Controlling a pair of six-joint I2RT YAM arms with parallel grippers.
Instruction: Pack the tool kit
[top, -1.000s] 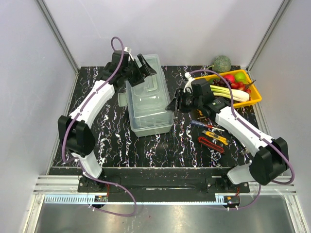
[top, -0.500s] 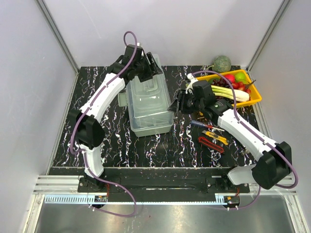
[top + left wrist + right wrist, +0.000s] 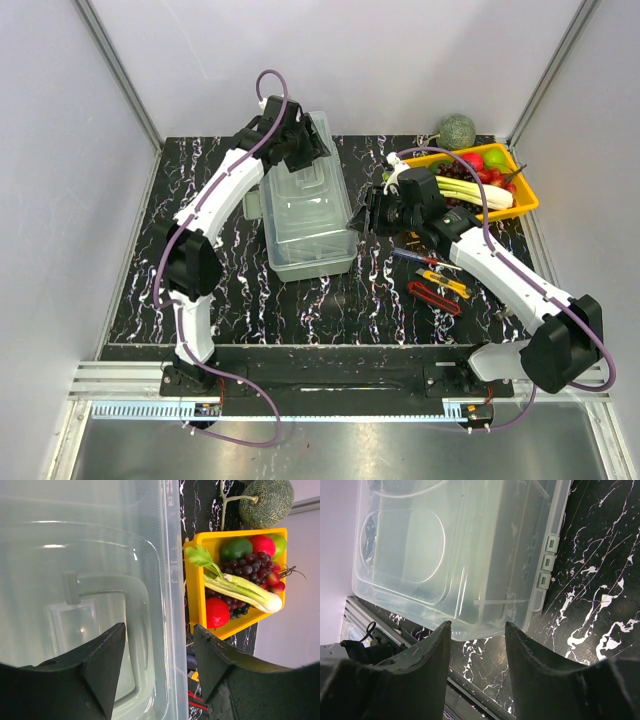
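Showing grey clasps (image 3: 547,560) on the toolbox (image 3: 460,555) side — right wrist view alone

Black marble-pattern tabletop with white veining (image 3: 330,300), matte. Plain pale grey wall panels (image 3: 350,60) on three sides, joined by slanting aluminium corner posts (image 3: 122,85). Ribbed aluminium rail (image 3: 110,383) along the near edge. Brushed steel surface (image 3: 330,450) below it, catching soft glare.

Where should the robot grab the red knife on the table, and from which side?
Probably its middle, from straight above. The red knife lies flat on the table, long and thin, so the right tool could close across its narrow width. The yellow knife lies close beside it, so go carefully.
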